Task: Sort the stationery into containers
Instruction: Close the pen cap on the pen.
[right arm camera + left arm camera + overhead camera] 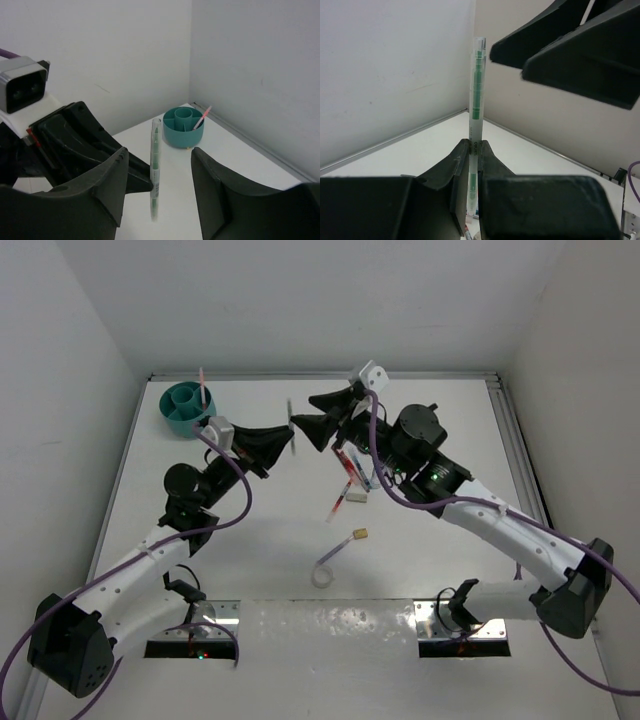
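Left jaws should hold the green pen (477,100) vertical and, once the right arm backs clear, carry it to a free compartment of the teal organiser (183,131) at the far-left corner. They are clenched low on its barrel, pen upright above the surface (250,560); right jaws stand parted on either side, apart from it.

Green pen (476,100): lower end sticking out below the fingers of the left gripper (472,150); from the top camera it is only a thin dark sliver, colour unreadable. Right gripper (507,62) cut off by the left wrist view's top and right edges. Stationery pile (352,480) partly under the right arm, pieces too small to name; pink pen (201,119) sinks into the teal organiser (183,135), compartment unclear.
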